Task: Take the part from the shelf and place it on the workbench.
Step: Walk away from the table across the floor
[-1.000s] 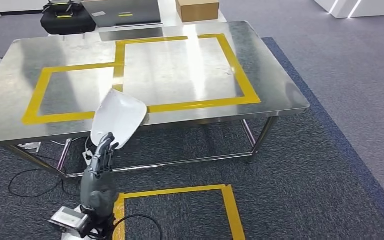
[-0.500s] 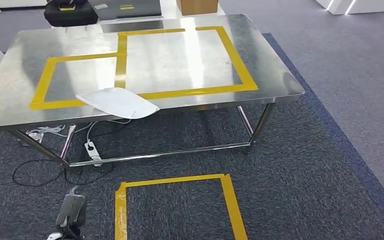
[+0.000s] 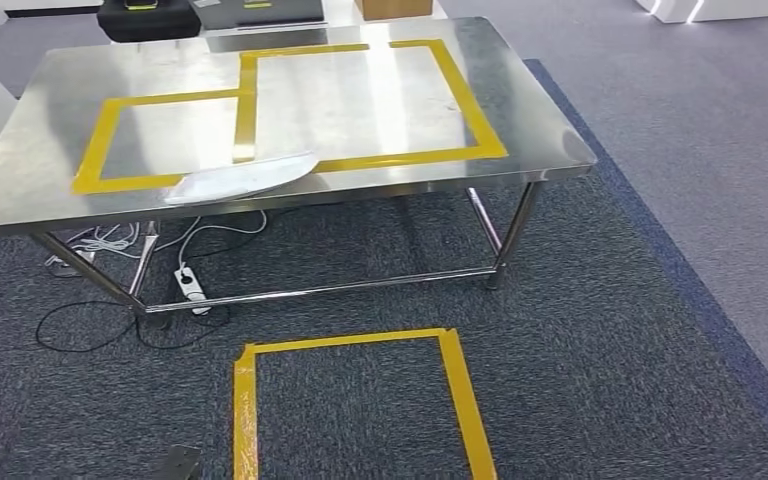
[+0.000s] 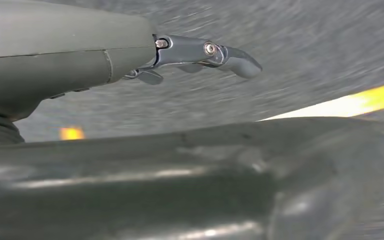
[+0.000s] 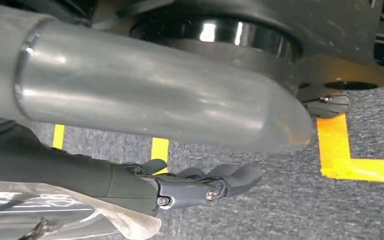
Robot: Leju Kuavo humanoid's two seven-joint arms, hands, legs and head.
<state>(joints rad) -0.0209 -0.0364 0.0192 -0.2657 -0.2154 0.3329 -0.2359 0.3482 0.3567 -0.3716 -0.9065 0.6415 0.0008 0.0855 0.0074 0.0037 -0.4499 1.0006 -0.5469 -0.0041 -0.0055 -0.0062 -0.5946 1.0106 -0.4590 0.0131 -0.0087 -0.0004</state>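
The part [image 3: 240,177], a white curved shell, lies flat on the steel workbench [image 3: 550,140]. It sits at the front edge and overlaps the yellow tape outline [image 3: 110,120]; no hand touches it. In the left wrist view my left hand [image 4: 130,55] hangs over grey carpet with its fingers [image 4: 230,57] stretched out and nothing in them. My right hand [image 5: 180,187] hangs low beside the robot's body, its fingers loosely extended over the carpet and holding nothing.
A power strip [image 3: 190,285] and loose cables lie on the carpet under the table's left half. A yellow tape square [image 3: 460,400] marks the floor in front. A black case [image 3: 145,15] and a cardboard box [image 3: 395,8] stand behind the table.
My left hand let go of the white part, which tipped from upright to flat on the table's front edge. The left arm dropped out of the head view, which also shifted downward.
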